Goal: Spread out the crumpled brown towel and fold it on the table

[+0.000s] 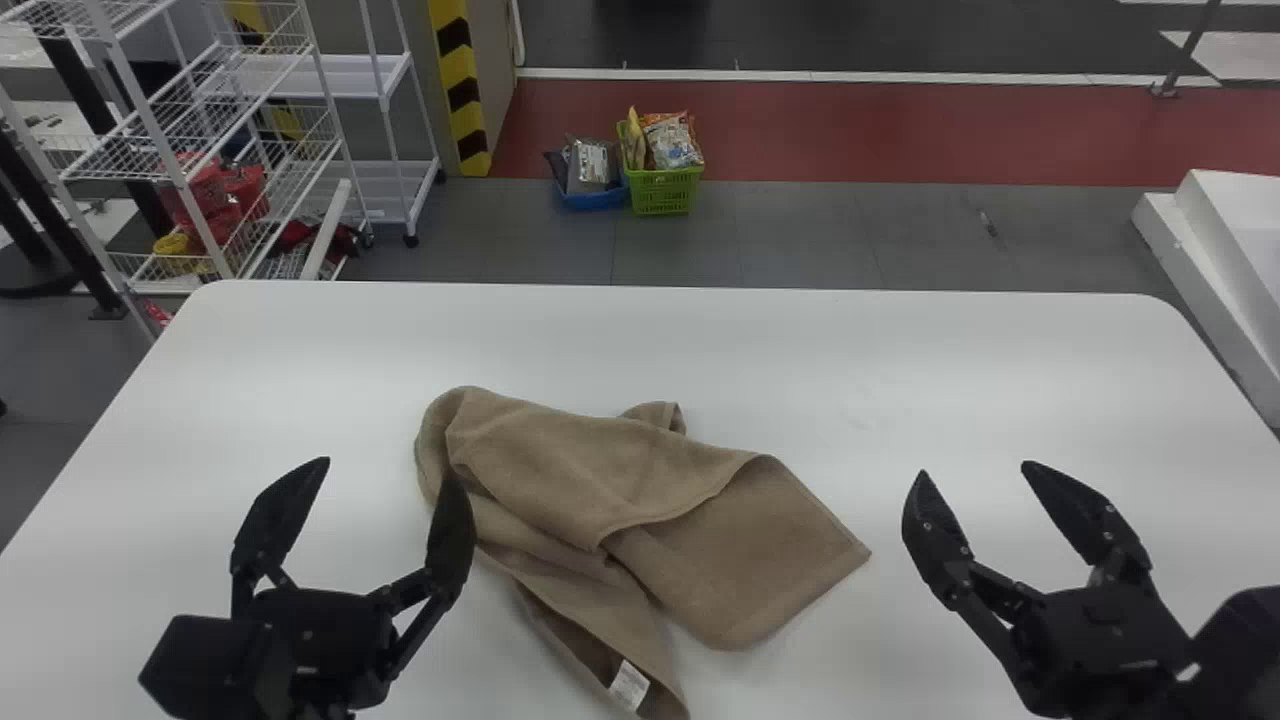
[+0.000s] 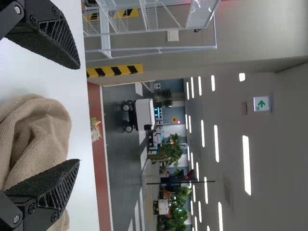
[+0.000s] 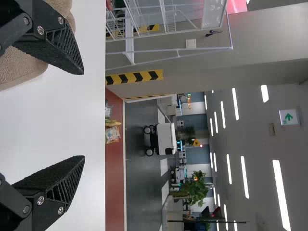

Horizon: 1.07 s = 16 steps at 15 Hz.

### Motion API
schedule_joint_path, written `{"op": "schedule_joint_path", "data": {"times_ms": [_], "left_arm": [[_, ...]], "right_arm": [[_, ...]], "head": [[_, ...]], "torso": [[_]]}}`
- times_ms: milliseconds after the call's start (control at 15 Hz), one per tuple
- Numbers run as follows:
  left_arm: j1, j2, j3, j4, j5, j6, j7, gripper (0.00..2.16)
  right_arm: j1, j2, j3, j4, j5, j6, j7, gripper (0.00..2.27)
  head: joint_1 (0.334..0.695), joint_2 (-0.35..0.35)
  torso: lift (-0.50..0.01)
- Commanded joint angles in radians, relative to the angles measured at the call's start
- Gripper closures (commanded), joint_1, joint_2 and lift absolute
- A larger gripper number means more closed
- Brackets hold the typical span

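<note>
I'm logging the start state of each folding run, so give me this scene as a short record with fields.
towel: brown, crumpled, partly folded over itself
tag: white, at the towel's near end
surface: white table
left claw: open, by the towel's left side
right claw: open, right of the towel
held: nothing
task state: towel not yet spread out

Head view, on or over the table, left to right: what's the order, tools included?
Left tool, open → brown towel, crumpled → right tool, open.
</note>
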<state>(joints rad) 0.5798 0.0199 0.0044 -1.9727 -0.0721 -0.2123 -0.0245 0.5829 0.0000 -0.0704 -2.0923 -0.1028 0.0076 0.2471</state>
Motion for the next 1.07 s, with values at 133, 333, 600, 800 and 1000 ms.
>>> {"op": "schedule_joint_path", "data": {"times_ms": [133,333,600,800,1000], "left_arm": [[0.003,0.000,-0.001,-0.002,0.000,0.000,0.000,0.13],[0.003,0.000,-0.001,0.000,-0.002,0.000,0.000,0.13],[0.003,0.002,-0.003,0.000,-0.008,0.006,-0.002,0.13],[0.005,0.002,-0.003,0.002,-0.011,0.009,-0.002,0.13],[0.003,0.002,-0.003,0.003,-0.011,0.009,0.000,0.13]], "right_arm": [[0.000,0.001,0.000,0.000,0.000,0.004,0.000,0.22],[-0.009,0.001,0.000,0.000,0.005,0.044,0.008,0.22],[-0.038,0.001,-0.005,0.000,0.005,0.142,0.081,0.22],[-0.048,0.001,-0.002,0.008,0.008,0.142,0.087,0.22],[-0.055,0.001,0.000,0.015,0.009,0.148,0.087,0.22]], "head": [[0.695,0.011],[0.695,0.011],[0.695,0.025],[0.695,0.033],[0.695,0.036]], "torso": [[-0.127],[-0.127],[-0.127],[-0.127],[-0.127]]}}
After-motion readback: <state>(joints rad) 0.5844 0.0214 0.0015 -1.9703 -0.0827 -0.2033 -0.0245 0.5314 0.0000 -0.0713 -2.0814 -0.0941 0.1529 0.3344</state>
